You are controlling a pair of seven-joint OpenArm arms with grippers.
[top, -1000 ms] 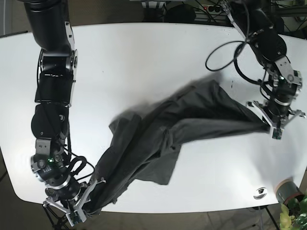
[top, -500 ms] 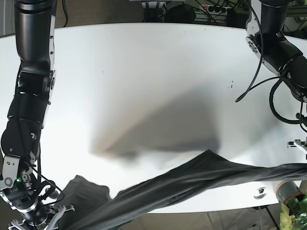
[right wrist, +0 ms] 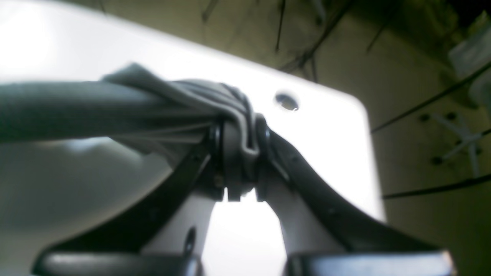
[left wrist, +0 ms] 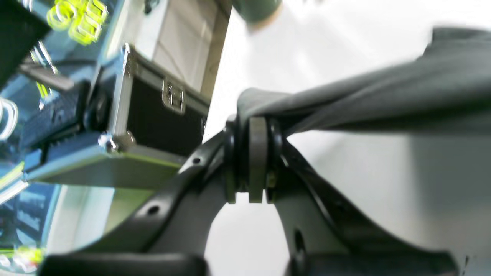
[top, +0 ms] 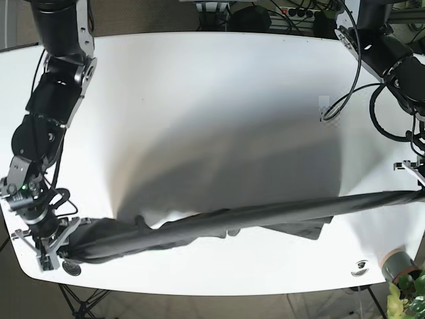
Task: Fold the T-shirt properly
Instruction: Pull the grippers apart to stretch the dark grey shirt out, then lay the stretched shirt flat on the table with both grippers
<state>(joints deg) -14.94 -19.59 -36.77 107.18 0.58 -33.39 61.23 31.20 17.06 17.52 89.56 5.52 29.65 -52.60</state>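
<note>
We have the shirt (top: 219, 222) strung between our two tools, well above the near part of the white desk (top: 199, 100). It runs as a long dark rope of cloth from the right tool (top: 50, 247), at the desk's near corner, to the left tool (top: 421, 193), at the opposite edge. The right tool (right wrist: 241, 147) is clamped hard on a wad of several bunched layers. The left tool (left wrist: 257, 153) is likewise closed, pinching a thinner fold of the shirt (left wrist: 383, 99).

We judge the cloth light, soft and limp: it sags in the middle, where a loose flap (top: 299, 229) droops toward the desk. It holds no shape, so it will collapse wherever tension drops. We think better holds would be single-layer corners, at the hem or shoulders, since bunched grips hide the edges we need to line up.
</note>
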